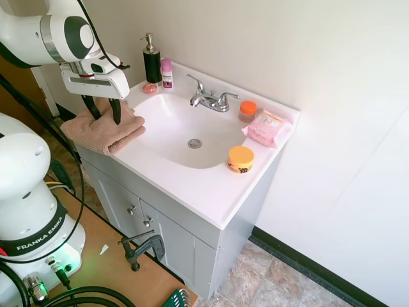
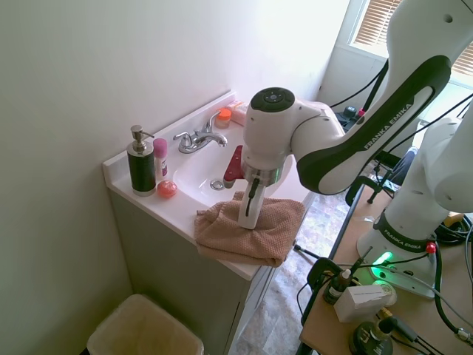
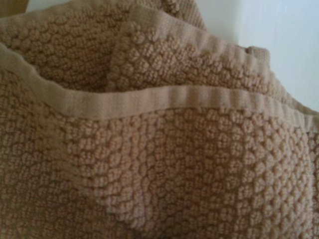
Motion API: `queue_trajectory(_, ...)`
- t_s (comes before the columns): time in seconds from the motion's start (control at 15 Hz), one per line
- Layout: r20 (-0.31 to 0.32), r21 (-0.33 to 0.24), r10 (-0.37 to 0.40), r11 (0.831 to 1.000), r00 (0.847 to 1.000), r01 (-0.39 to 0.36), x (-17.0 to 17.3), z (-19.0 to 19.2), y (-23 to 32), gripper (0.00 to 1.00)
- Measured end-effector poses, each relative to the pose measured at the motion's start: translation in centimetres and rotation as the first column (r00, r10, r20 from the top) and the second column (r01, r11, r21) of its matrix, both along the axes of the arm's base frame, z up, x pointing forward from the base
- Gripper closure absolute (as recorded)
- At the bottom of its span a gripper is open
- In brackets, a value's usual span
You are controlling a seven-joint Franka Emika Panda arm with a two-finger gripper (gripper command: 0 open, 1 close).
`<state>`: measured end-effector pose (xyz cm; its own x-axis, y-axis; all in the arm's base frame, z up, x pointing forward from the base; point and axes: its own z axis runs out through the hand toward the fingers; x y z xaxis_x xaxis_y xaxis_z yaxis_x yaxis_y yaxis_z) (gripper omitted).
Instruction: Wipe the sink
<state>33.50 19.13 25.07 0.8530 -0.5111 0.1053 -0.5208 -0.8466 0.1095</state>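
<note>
Sink (image 1: 176, 128) basin bare | towel (image 1: 105, 131) overhanging counter edge | jaws (image 1: 104, 110) spread, touching towel

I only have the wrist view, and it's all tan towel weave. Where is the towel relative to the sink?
Observer: The towel lies bunched on the corner of the vanity top beside the sink, not in the basin. Part of it hangs over the front edge.
Operator: How is the tool placed, and is the basin clear?
Observer: The tool is open, with its tips down at the towel's top folds. The basin shows only the drain, and an orange jar stands on the front rim.
</note>
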Motion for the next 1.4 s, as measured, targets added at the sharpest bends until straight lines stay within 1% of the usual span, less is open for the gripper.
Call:
queue_trajectory(0.67, 0.002, -0.004, -0.007, 1.0, 1.0, 0.007, 0.2, 0.0, -0.3, 1.0)
queue_trajectory(1.0, 0.012, 0.005, -0.055, 0.998, 0.998, 0.055, 1.0, 0.0, -1.5, 1.0)
queue_trajectory(1.13, 0.026, 0.008, -0.074, 0.997, 0.997, 0.074, 1.6, 0.0, -2.2, 1.0)
queue_trajectory(1.27, 0.034, 0.012, -0.096, 0.995, 0.995, 0.096, 2.7, 0.0, -2.6, 1.0)
queue_trajectory(1.4, 0.041, 0.016, -0.124, 0.992, 0.991, 0.123, 4.6, 0.0, -3.2, 1.0)
